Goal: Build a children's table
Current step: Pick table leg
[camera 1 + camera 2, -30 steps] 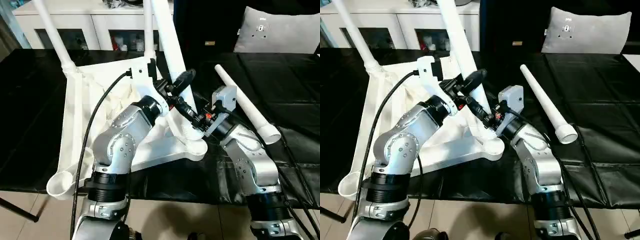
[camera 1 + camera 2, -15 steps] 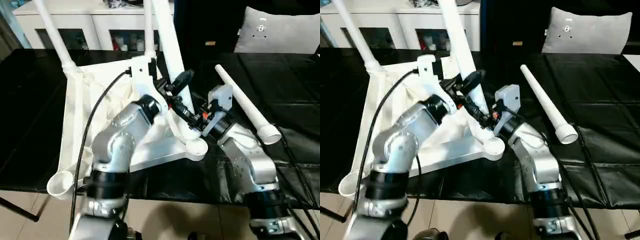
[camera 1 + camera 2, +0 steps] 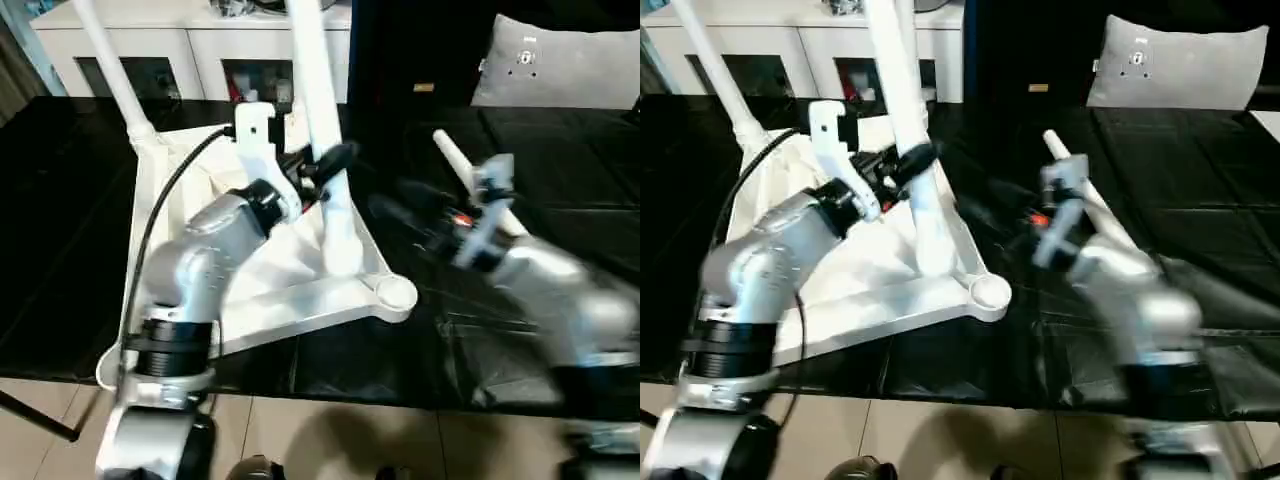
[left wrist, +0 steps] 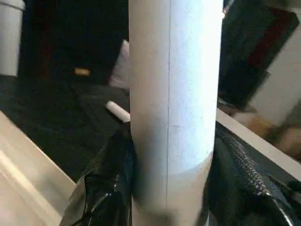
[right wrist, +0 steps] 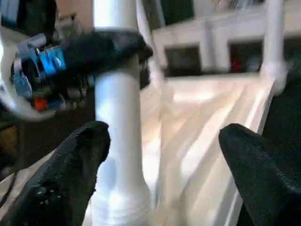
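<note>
The children's table lies upside down: its white top (image 3: 290, 305) rests on the black surface, ribbed side up. One white leg (image 3: 110, 70) stands in the far left corner. A second leg (image 3: 335, 220) stands near the right rim, and my left gripper (image 3: 328, 165) is shut on it partway up. In the left wrist view that leg (image 4: 174, 94) sits between both black fingers (image 4: 110, 183). My right gripper (image 3: 400, 205) hovers to the right of this leg, apart from it, open wide (image 5: 164, 155). A loose leg (image 3: 1060, 150) lies behind my right arm. The near right corner socket (image 3: 395, 293) is empty.
The black-covered work surface (image 3: 60, 200) ends at a front edge with floor below. A white glass-doored cabinet (image 3: 190, 40) stands at the back, and a grey cushion (image 3: 560, 60) at the back right. My left arm's black cable (image 3: 160, 215) arcs over the top.
My right gripper opened and drew back to the right, away from the held leg's base. The left gripper kept its hold, and the leg now stands more upright.
</note>
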Robot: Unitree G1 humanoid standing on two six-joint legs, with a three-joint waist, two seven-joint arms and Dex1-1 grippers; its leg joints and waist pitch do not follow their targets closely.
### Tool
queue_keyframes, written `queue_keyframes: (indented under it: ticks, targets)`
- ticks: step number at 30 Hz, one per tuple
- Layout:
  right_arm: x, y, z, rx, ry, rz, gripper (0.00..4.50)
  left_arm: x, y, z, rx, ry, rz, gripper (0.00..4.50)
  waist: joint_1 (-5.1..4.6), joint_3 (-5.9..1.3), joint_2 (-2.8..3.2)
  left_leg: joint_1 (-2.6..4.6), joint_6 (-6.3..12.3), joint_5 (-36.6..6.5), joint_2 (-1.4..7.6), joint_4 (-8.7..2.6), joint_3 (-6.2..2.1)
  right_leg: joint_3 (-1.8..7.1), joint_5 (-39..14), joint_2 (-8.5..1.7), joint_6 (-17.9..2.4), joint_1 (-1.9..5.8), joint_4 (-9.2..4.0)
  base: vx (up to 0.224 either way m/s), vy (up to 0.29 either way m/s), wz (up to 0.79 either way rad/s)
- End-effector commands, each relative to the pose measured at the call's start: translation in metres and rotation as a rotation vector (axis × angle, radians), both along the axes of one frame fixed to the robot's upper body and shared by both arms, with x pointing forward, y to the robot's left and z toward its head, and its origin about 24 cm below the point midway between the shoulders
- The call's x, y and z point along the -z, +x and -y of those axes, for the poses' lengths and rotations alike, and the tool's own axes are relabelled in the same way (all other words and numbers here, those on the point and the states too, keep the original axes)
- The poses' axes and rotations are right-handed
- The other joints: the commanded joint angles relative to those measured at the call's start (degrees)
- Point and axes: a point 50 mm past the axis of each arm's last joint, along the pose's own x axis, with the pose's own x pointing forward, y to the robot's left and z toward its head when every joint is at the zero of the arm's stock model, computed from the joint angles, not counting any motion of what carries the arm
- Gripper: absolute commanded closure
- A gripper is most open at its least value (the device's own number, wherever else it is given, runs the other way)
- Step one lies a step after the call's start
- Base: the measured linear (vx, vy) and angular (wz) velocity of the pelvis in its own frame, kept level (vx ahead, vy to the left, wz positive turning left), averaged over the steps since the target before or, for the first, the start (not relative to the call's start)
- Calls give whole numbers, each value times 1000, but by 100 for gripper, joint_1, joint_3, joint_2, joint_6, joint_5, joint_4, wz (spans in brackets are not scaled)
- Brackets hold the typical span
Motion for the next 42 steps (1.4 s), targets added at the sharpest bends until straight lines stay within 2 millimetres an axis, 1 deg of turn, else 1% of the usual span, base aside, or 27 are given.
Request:
queue_keyframes:
  ticks: [1, 2, 4, 5, 6, 8, 9, 10, 11, 12, 13, 15, 18, 19, 20, 24, 26, 28, 30, 33, 34, 35, 36, 38, 39, 40, 42]
  targets:
    - [-9, -2, -1, -69, 28, -6, 31, -14, -2, 2, 66, -43, 25, 265, 32, -550, -109, 45, 423, -770, 193, -321, -52, 236, -1878, -296, -862, 385, -430, 0, 0, 0]
    - [-11, -3, -1, -86, 28, -6, 31, -16, -2, 1, 76, -46, 28, 265, 40, -556, -121, 46, 427, -761, 184, -316, -49, 227, -1895, -298, -876, 401, -429, 0, 0, 0]
    - [-13, -5, 0, -124, 25, -9, 31, -19, -3, 1, 107, -49, 39, 265, 44, -552, -122, 47, 435, -740, 196, -317, -55, 228, -1900, -295, -871, 391, -425, 0, 0, 0]
    - [-15, -7, 0, -162, 29, -18, 31, -22, -6, 2, 152, -73, 46, 265, 44, -550, -140, 44, 433, -737, 192, -315, -49, 228, -1931, -300, -862, 392, -426, 0, 0, 0]
    - [-16, -7, 0, -177, 32, -22, 31, -24, -7, 3, 172, -85, 49, 265, 52, -551, -134, 54, 437, -747, 188, -310, -44, 229, -1961, -302, -867, 389, -428, 0, 0, 0]
    - [-17, -8, 1, -193, 30, -30, 31, -26, -8, 4, 200, -91, 58, 265, 67, -554, -140, 46, 452, -692, 195, -308, -47, 231, -1951, -297, -869, 386, -424, 0, 0, 0]
    - [-18, -9, 0, -209, 28, -35, 31, -27, -10, 5, 227, -81, 72, 265, 67, -552, -160, 47, 456, -692, 198, -313, -45, 231, -1971, -298, -856, 383, -433, 0, 0, 0]
    - [-19, -10, -1, -235, 23, -35, 31, -28, -13, 7, 266, -47, 105, 265, 77, -552, -150, 49, 450, -704, 197, -315, -52, 229, -2035, -304, -824, 382, -437, 0, 0, 0]
    - [-20, -12, -4, -278, 17, -32, 31, -29, -18, 12, 337, 8, 154, 265, 79, -545, -163, 54, 451, -732, 202, -325, -55, 231, -2136, -305, -771, 375, -458, 0, 0, 0]
    - [-21, -13, -5, -291, 15, -29, 31, -29, -20, 14, 361, 25, 169, 265, 88, -555, -151, 66, 432, -741, 213, -325, -58, 238, -2147, -312, -753, 374, -436, 0, 0, 0]
    - [-21, -14, -7, -303, 8, -25, 31, -30, -22, 16, 387, 40, 193, 265, 91, -541, -142, 66, 419, -759, 224, -332, -55, 243, -2187, -315, -737, 360, -448, 0, 0, 0]
    - [-19, -15, -11, -339, -27, -9, 31, -31, -27, 21, 457, 57, 231, 265, 104, -541, -143, 61, 373, -759, 233, -336, -56, 247, -2167, -319, -744, 363, -437, 0, 0, 0]
    - [-18, -16, -14, -360, -38, -7, 31, -32, -31, 23, 502, 61, 244, 265, 115, -535, -149, 65, 311, -827, 228, -337, -47, 252, -2208, -321, -755, 362, -435, 0, 0, 0]
    - [-17, -19, -18, -419, -50, -8, 31, -34, -37, 26, 590, 72, 275, 265, 121, -539, -146, 66, 295, -823, 226, -339, -50, 255, -2205, -323, -754, 363, -436, 0, 0, 0]
    - [-16, -21, -19, -439, -57, -9, 31, -35, -38, 28, 607, 71, 279, 265, 125, -543, -151, 63, 291, -845, 229, -342, -53, 256, -2236, -329, -734, 371, -429, 0, 0, 0]
    - [-14, -23, -21, -477, -84, -9, 31, -37, -37, 31, 623, 60, 282, 265, 119, -536, -154, 60, 283, -864, 231, -338, -52, 257, -2183, -326, -788, 374, -425, 0, 0, 0]
    - [-11, -24, -23, -501, -115, 3, 31, -36, -39, 33, 649, 58, 284, 265, 116, -528, -158, 60, 274, -909, 224, -336, -49, 256, -2279, -321, -754, 373, -438, 0, 0, 0]
    - [-10, -23, -27, -508, -127, 18, 31, -37, -39, 35, 659, 52, 291, 265, 121, -537, -159, 60, 267, -890, 225, -332, -51, 256, -2325, -330, -721, 374, -436, 0, 0, 0]
    - [-10, -22, -27, -511, -122, 19, 58, -37, -38, 35, 661, 54, 292, 265, 118, -538, -161, 54, 284, -859, 221, -332, -51, 256, -2290, -324, -723, 376, -441, 0, 0, 0]
    - [-10, -22, -29, -523, -110, 20, 68, -36, -39, 37, 681, 71, 301, 265, 115, -537, -163, 64, 306, -872, 227, -336, -53, 256, -2286, -319, -733, 367, -438, 0, 0, 0]
    - [-10, -22, -30, -527, -105, 20, 92, -36, -40, 38, 685, 77, 303, 265, 116, -543, -162, 60, 308, -854, 228, -333, -55, 256, -2260, -321, -741, 372, -432, 0, 0, 0]
    - [-10, -22, -30, -532, -99, 18, 104, -35, -40, 38, 689, 83, 305, 265, 117, -543, -160, 61, 309, -852, 231, -333, -54, 258, -2231, -318, -752, 369, -430, 0, 0, 0]
    - [-11, -23, -31, -544, -92, 14, 104, -34, -40, 38, 691, 92, 308, 265, 116, -542, -174, 61, 314, -854, 229, -332, -51, 257, -2230, -316, -753, 369, -433, 0, 0, 0]
    - [-11, -24, -31, -553, -89, 12, 121, -34, -40, 38, 691, 91, 309, 265, 117, -543, -162, 59, 328, -841, 234, -335, -57, 257, -2219, -317, -749, 373, -426, 0, 0, 0]
    - [-11, -24, -31, -554, -89, 11, 121, -34, -40, 38, 691, 92, 309, 265, 118, -546, -163, 57, 328, -829, 232, -331, -54, 258, -2195, -318, -756, 375, -423, 0, 0, 0]
    - [-11, -25, -31, -563, -85, 8, 145, -34, -40, 38, 691, 93, 311, 265, 118, -541, -165, 54, 323, -831, 230, -332, -53, 257, -2197, -319, -768, 375, -425, 0, 0, 0]
    - [-11, -25, -30, -568, -83, 6, 149, -34, -40, 38, 691, 94, 312, 265, 117, -541, -167, 58, 317, -860, 228, -332, -52, 255, -2219, -316, -769, 376, -426, 0, 0, 0]
